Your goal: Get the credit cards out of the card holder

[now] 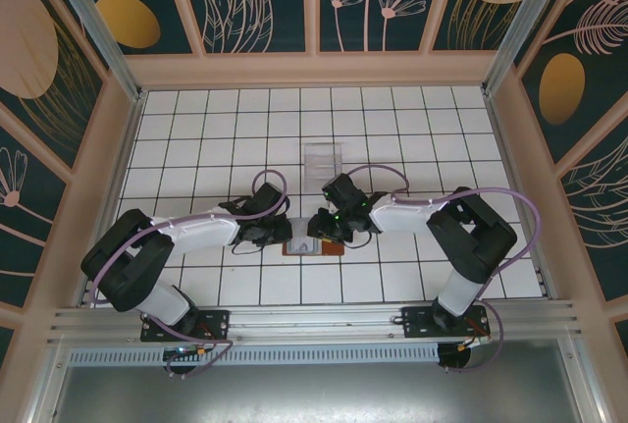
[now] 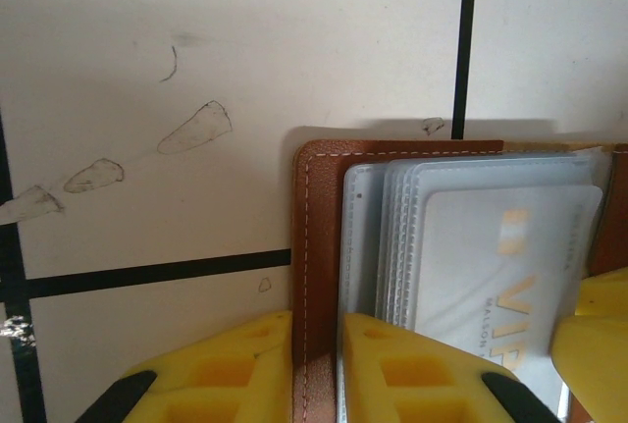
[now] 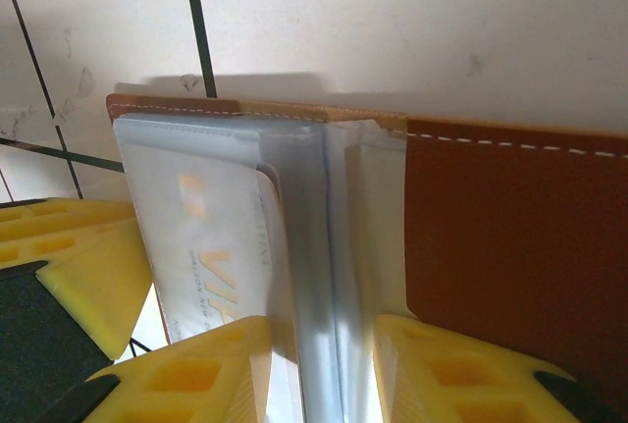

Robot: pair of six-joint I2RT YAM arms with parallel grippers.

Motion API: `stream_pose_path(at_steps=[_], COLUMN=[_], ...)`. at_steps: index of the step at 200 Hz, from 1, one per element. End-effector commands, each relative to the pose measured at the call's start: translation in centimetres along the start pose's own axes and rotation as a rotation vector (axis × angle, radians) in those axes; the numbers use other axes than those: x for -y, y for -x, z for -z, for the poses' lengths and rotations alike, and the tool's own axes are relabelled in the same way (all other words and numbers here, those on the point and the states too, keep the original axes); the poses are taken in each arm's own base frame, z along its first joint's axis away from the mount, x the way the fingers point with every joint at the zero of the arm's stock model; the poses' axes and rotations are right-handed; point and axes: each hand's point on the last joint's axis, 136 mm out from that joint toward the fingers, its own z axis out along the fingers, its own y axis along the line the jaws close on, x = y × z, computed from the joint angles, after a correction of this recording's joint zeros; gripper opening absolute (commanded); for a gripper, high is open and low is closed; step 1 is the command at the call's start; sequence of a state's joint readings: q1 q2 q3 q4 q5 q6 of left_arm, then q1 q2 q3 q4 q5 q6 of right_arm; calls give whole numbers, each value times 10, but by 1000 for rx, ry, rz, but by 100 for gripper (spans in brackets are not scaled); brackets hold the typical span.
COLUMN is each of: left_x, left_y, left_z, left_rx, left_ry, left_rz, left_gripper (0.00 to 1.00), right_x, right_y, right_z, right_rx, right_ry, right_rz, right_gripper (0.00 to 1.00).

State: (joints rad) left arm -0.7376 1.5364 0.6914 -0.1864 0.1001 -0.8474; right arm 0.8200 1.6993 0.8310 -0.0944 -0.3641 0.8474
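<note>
The card holder (image 1: 312, 247) lies open on the white gridded surface (image 1: 196, 129), at the centre near the front edge, between the two arms and well apart from the clear acrylic stand (image 1: 324, 160) behind it. From above, its long axis when spread runs left to right, parallel to the near edge, with the inner face up. The left end effector (image 2: 314, 335) is clenched on the stitched brown cover edge, one yellow finger outside the leather and one inside. The right end effector (image 3: 322, 344) is open, its fingers astride the pale sleeves near the fold; I cannot tell whether a card edge is also between the fingers. The credit cards (image 2: 496, 276) are seated in the sleeves. The topmost has gold lettering, and one rounded corner lies toward the far stitched edge. I cannot tell which way the pocket mouths face.

Assessment: the step in hand is freeing the first card. It calls for the left grip to pin the cover flat as an anchor while the right takes hold of card plastic alone, not the sleeve. The pull should go straight along the pocket, without twist. Pulling on the sleeve would likely lift or drag the whole holder.
</note>
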Motion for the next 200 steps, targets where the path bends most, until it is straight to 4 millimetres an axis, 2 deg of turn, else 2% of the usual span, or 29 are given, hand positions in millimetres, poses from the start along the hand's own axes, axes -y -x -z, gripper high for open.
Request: stream_pose_path(at_steps=[1, 82, 124, 177, 200], left_x=[-10, -19, -21, -17, -11], left_y=[-15, -12, -12, -8, -1], left_z=[-9, -8, -7, -3, 6], left_rx=[-62, -49, -48, -34, -12], left_ry=[24, 76, 91, 89, 78], left_rz=[10, 2, 1, 0, -1], left_gripper=[21, 21, 21, 21, 22], right_x=[6, 17, 15, 10, 7], right_y=[1, 2, 5, 8, 9], right_z=[-12, -5, 1, 10, 14], right_rx=[7, 33, 53, 75, 86], right_ry=[-45, -96, -94, -77, -67], right_rz=[3, -1, 1, 4, 2], right_gripper=[34, 25, 21, 15, 16])
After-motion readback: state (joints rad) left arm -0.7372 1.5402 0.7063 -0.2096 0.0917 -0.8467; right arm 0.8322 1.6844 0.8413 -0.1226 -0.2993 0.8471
